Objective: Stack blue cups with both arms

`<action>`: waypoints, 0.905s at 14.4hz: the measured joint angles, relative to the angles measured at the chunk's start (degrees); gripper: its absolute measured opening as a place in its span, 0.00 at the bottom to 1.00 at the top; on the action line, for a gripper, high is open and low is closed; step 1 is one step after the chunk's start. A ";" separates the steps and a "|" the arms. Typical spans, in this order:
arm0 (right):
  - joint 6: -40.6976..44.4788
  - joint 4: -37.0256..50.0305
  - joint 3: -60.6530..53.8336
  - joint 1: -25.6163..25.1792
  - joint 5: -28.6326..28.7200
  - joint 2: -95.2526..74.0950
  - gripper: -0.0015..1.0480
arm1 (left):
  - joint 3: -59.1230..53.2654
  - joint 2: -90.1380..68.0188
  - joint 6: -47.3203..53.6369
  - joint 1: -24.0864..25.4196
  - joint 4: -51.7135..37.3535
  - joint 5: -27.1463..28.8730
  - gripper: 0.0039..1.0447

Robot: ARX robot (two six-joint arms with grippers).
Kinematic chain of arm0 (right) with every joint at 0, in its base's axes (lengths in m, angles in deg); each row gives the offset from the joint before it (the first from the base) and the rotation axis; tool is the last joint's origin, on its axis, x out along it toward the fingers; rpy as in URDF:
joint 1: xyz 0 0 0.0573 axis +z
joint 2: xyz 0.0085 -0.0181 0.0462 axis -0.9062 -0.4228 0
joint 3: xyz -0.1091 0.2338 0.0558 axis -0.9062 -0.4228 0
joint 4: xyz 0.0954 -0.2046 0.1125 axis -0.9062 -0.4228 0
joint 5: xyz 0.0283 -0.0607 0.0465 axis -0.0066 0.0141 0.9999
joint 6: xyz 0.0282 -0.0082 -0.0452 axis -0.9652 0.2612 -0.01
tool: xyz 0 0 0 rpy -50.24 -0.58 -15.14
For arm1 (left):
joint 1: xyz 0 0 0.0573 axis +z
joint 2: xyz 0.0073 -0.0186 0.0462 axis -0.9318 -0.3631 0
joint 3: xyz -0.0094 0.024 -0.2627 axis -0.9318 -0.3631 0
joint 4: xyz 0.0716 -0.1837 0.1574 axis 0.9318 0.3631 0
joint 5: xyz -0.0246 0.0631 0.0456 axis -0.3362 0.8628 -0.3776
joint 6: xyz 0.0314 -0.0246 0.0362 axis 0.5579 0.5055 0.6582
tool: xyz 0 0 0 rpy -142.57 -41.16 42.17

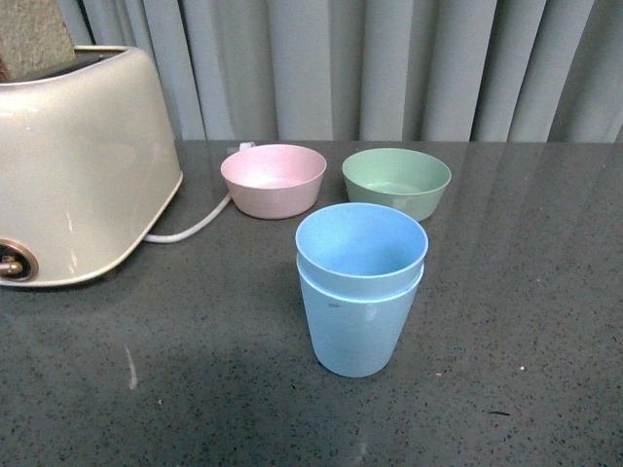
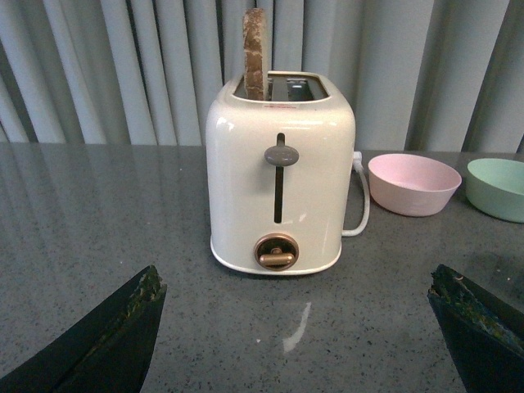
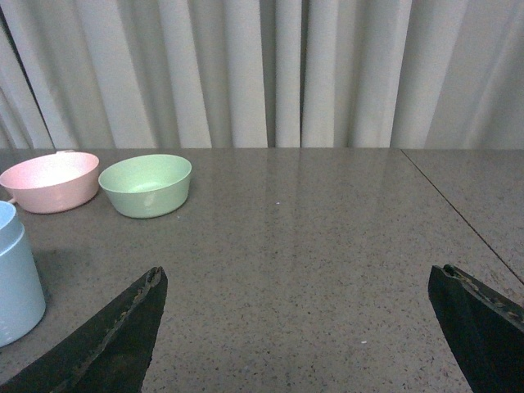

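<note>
Two light blue cups (image 1: 358, 292) stand nested one inside the other, upright on the dark grey table near the middle of the front view; the outer cup bears a small dark speck. The stack's edge shows in the right wrist view as the blue cups (image 3: 16, 274). Neither arm appears in the front view. My left gripper (image 2: 296, 282) is open over bare tabletop, facing a toaster, with nothing between its fingers. My right gripper (image 3: 295, 282) is open too, empty, with the cups well off to one side.
A cream toaster (image 1: 73, 165) with a slice in its slot stands at the left, its white cord (image 1: 195, 226) trailing behind. A pink bowl (image 1: 274, 179) and a green bowl (image 1: 396, 180) sit behind the cups. Grey curtains hang along the table's far edge.
</note>
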State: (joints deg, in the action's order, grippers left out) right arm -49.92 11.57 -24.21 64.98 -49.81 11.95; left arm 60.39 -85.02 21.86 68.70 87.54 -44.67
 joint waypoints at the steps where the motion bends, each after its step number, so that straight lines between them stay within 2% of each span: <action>1: 0.00 0.00 0.00 0.00 0.00 0.00 0.94 | 0.00 0.00 0.00 0.00 0.00 0.00 0.94; 13: 0.00 0.00 0.00 0.00 0.00 0.00 0.94 | 0.00 0.00 0.00 0.00 0.00 0.02 0.94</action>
